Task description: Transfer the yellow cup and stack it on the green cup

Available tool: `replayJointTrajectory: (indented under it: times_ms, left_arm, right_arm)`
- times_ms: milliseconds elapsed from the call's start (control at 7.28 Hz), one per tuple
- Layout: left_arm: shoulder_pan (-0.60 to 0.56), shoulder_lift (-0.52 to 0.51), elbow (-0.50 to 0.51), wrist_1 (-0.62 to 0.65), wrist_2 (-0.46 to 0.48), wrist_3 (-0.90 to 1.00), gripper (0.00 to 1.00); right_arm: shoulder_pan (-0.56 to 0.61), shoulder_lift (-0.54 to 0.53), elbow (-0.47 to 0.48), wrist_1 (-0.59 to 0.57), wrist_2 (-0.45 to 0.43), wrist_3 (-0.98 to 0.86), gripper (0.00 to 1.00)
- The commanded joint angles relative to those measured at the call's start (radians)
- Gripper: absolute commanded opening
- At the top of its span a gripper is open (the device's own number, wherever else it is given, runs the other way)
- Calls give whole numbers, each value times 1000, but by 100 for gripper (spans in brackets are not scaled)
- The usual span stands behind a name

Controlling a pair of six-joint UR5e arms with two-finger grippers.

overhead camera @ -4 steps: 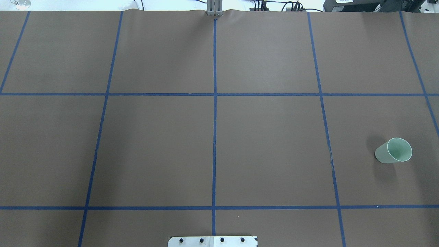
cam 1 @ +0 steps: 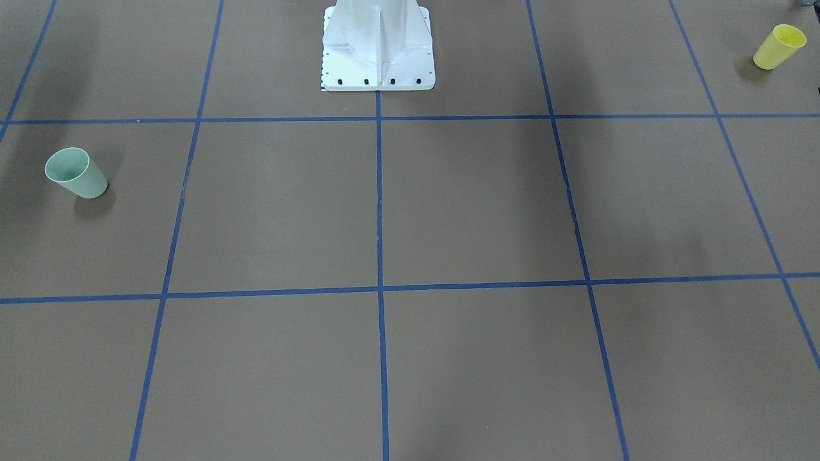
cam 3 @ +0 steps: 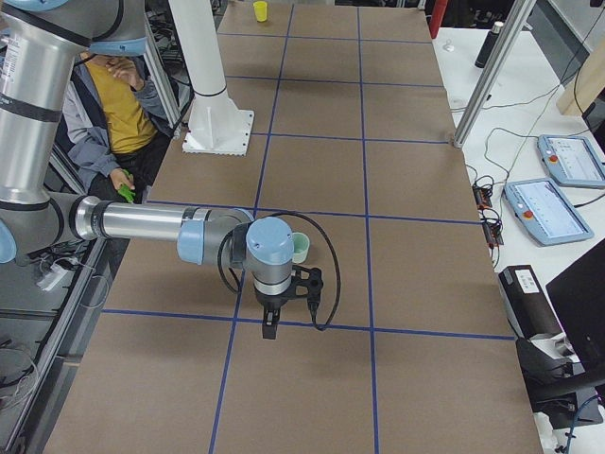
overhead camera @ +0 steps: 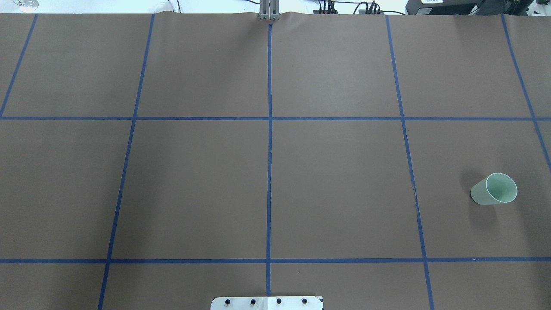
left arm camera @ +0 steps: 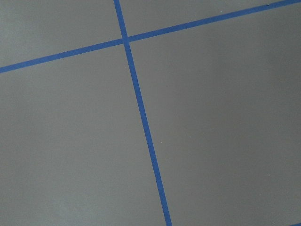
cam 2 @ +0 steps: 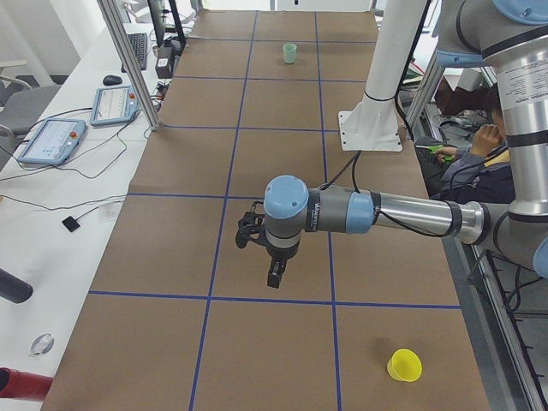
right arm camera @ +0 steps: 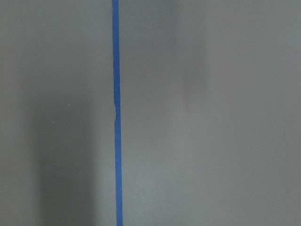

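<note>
Nothing had moved on my overhead feed since half a second before: the green cup (overhead camera: 495,189) sat in the same spot on the brown table (overhead camera: 198,185), on the robot's right side, standing rim up inside one of the squares marked by blue tape (overhead camera: 269,172). The overhead view did not reach the yellow cup (cam 1: 778,46). I found it on the front-facing camera, upright at the table's far corner on the robot's left and close to the robot's edge, well apart from the green one.

From the left end camera, the left arm (cam 2: 402,212) stretched out level over the table with its jaws pointing down and clear of the surface, some way from the yellow cup. From the right end camera, the right arm (cam 3: 142,222) did the same, its wrist in front of the green cup and partly covering it.

I could not tell how far either set of jaws was parted, since they showed only in the side views. Neither had hold of a cup.

Both wrist cameras gave me only table and tape. The white base (cam 1: 378,45) stood at the robot's edge.
</note>
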Motion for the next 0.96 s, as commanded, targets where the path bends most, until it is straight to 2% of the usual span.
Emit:
replayJointTrajectory:
  times_ms: [0, 137, 412, 549, 824]
  left_arm:
    - [2, -2, -4, -1, -2, -1, 100]
    - [2, -8, -10, -3, -3, -1, 100]
    - [2, -31, -7, -47, -3, -3, 100]
    - [2, -69, 12, -119, -2, -3, 100]
    - [0, -101, 34, -143, -3, -18, 100]
  right_arm:
    - [0, 3, 9, 4, 10, 0, 100]
    - [0, 11, 23, 17, 12, 0, 100]
    - [0, 18, 20, 119, 12, 6, 100]
    - [0, 21, 31, 132, 15, 6, 100]
    - [0, 31, 17, 141, 10, 5, 100]
